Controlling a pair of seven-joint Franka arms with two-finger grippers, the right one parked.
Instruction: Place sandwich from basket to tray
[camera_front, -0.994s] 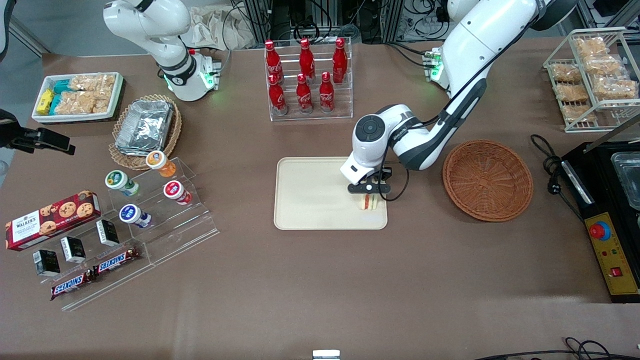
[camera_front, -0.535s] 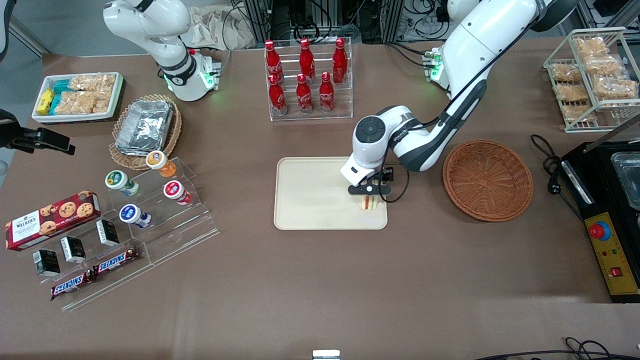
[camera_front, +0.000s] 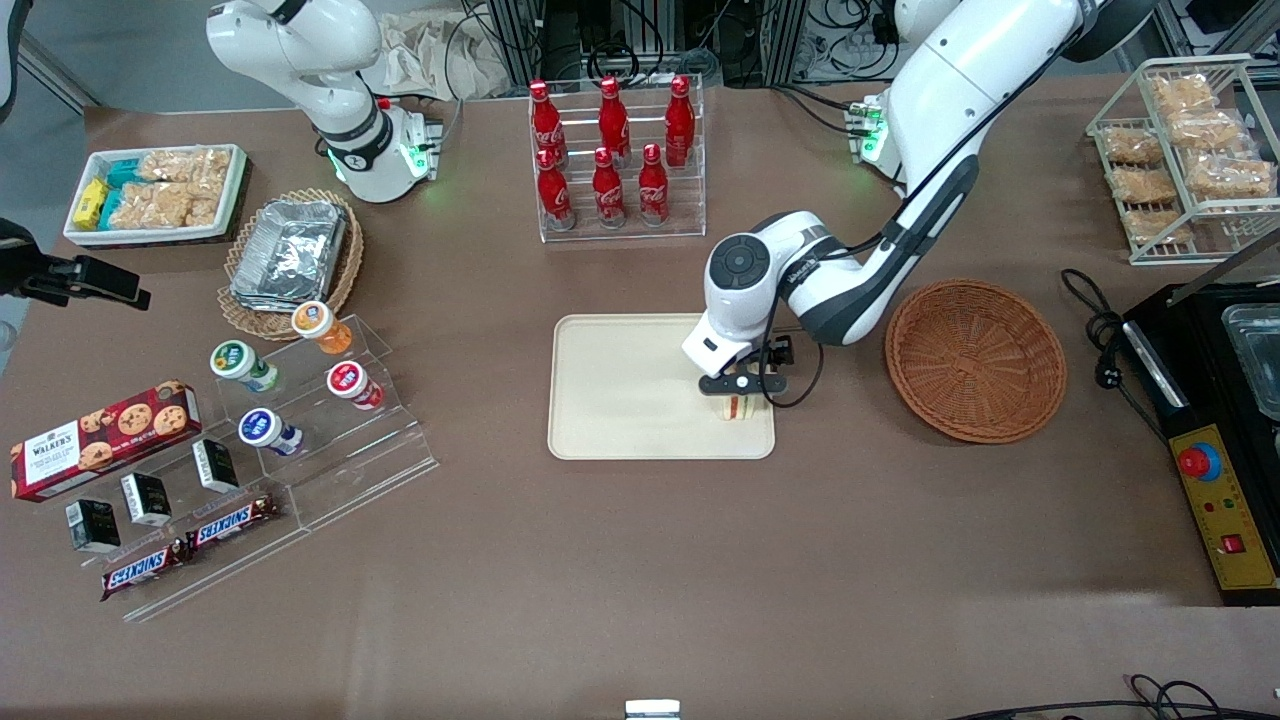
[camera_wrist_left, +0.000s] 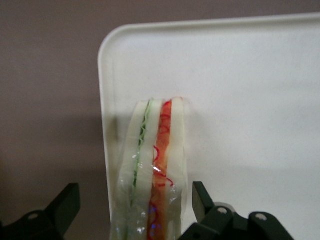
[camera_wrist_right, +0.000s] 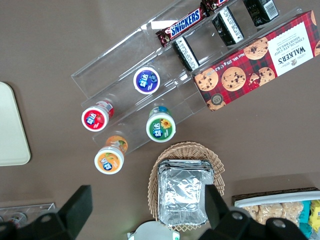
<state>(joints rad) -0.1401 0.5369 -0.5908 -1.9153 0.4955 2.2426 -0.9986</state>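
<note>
- The sandwich (camera_front: 737, 407) is standing on its edge on the tray (camera_front: 620, 400), close to the tray's edge nearest the basket (camera_front: 975, 358); the wrist view is showing its green and red filling stripes running between the pale bread layers (camera_wrist_left: 152, 165).
- The gripper (camera_front: 741, 383) is hanging directly above the sandwich, its fingers (camera_wrist_left: 64, 207) spread wide, one on each side of the wedge with a gap to each, gripping nothing.
- The reddish-brown basket is sitting on the table beside the tray, toward the working arm's end, with nothing visible inside it.
- A clear rack (camera_front: 618, 160), farther from the front camera than the tray, is holding six red bottles (camera_front: 606, 185).
- Toward the parked arm's end, a lighter wicker basket (camera_front: 290, 262) is carrying a stack of foil containers (camera_front: 292, 248).
- A white box (camera_front: 155, 195) near it is holding snack packets.
- A clear stepped stand (camera_front: 330, 420) is displaying four small tubs (camera_front: 258, 428).
- A wire rack (camera_front: 1185, 150) at the working arm's end is holding bagged snacks.
</note>
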